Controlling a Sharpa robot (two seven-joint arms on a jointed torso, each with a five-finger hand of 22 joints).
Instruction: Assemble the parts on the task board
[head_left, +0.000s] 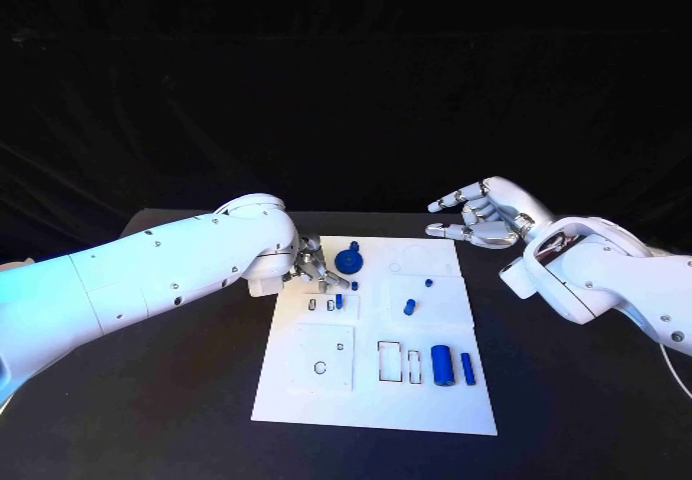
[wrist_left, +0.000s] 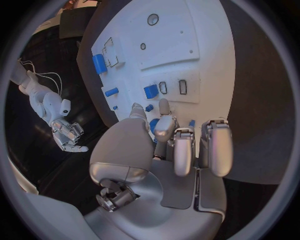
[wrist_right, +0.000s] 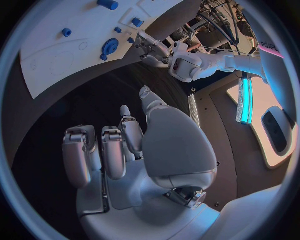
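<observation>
White task board (head_left: 433, 400) carries small blue parts (head_left: 443, 365) on the black table (head_left: 577, 400); left hand (head_left: 307, 266) hovers over its far-left corner, grip unclear; right hand (head_left: 483, 218) hovers empty, fingers apart.

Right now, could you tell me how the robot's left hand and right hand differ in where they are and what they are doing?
The left hand is above the task board's left edge, fingers over the small blue parts near the round blue part; the right hand hangs off the board, beyond its far right corner. The left hand's fingertips reach toward parts; the right hand's fingers are spread, holding nothing. Both are silver hands on white arms.
</observation>
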